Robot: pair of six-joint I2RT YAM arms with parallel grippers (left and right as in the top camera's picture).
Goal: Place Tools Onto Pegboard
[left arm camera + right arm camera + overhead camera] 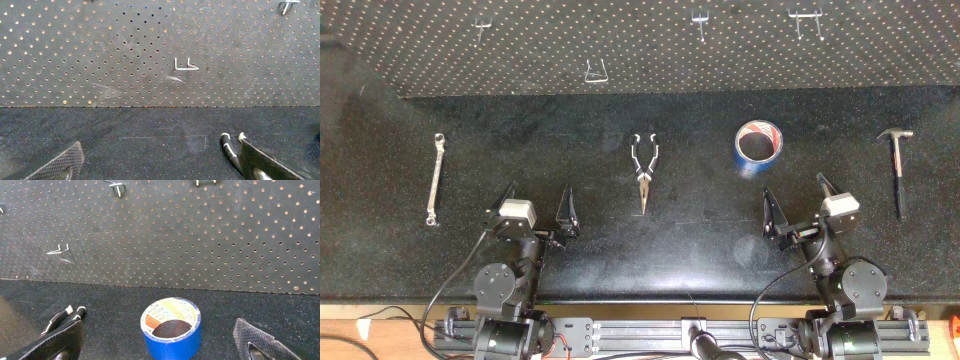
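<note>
Four tools lie on the black mat [700, 240] below the pegboard [640, 45]: a wrench [436, 178] at far left, pliers [644, 170] in the middle, a blue tape roll [759, 146] and a hammer [896, 165] at far right. My left gripper [536, 207] is open and empty, between wrench and pliers, nearer the front edge. In the left wrist view the pliers' handle tips [229, 150] lie beside one finger [270, 160]. My right gripper [798, 203] is open and empty, just in front of the tape roll [171, 328], which lies flat between its fingers' lines.
Wire hooks stick out of the pegboard: one low at centre-left [596, 72], others higher at left [481, 27], centre [699, 20] and right [806, 18]. The low hook [185, 65] faces my left gripper. The mat's front edge runs by the arm bases.
</note>
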